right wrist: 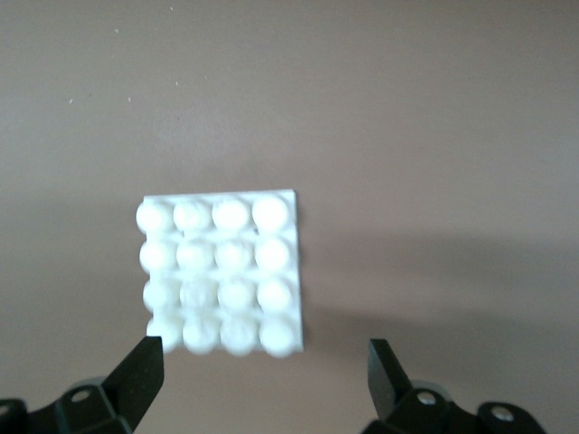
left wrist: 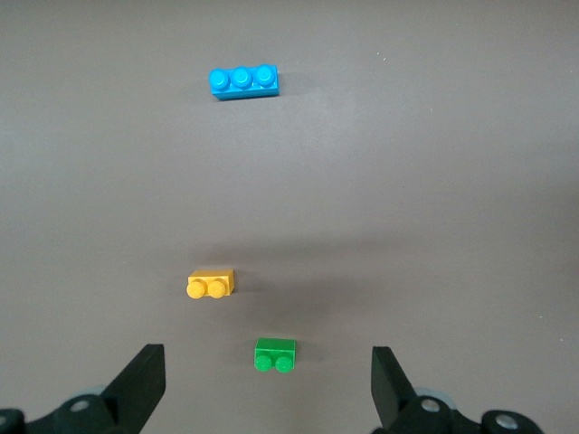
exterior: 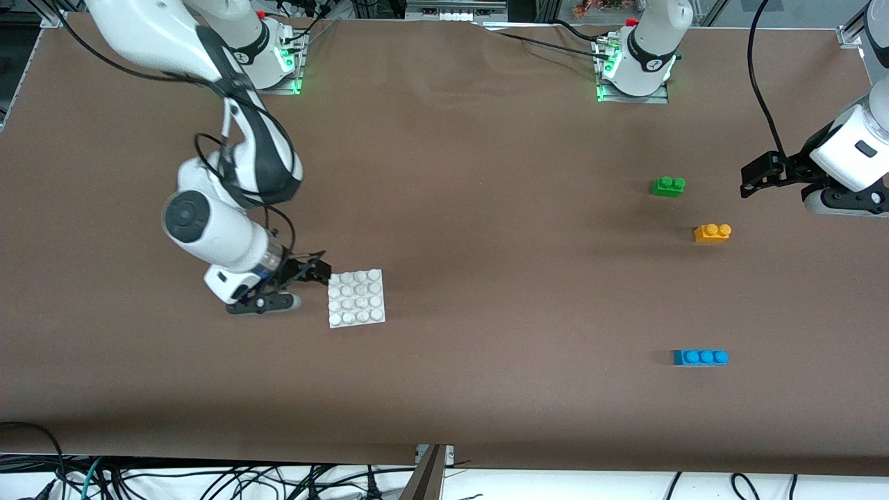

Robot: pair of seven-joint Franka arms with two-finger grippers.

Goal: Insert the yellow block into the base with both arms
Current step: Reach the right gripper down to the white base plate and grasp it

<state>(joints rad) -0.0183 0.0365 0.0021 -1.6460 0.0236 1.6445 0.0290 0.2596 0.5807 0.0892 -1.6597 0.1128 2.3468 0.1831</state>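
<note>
The yellow block (exterior: 712,232) lies on the brown table toward the left arm's end; it also shows in the left wrist view (left wrist: 211,284). The white base (exterior: 356,298) lies toward the right arm's end and fills the middle of the right wrist view (right wrist: 222,271). My left gripper (exterior: 755,177) is open and empty over the table, apart from the yellow block; in its own view (left wrist: 268,363) the fingers (left wrist: 145,375) stand wide apart. My right gripper (exterior: 321,272) is open and empty, well above the table; its own view (right wrist: 264,354) shows it too.
A green two-stud brick (exterior: 667,186) lies farther from the front camera than the yellow block, close to it. A blue three-stud brick (exterior: 700,357) lies nearer to the front camera. Both show in the left wrist view, green (left wrist: 275,354) and blue (left wrist: 243,81).
</note>
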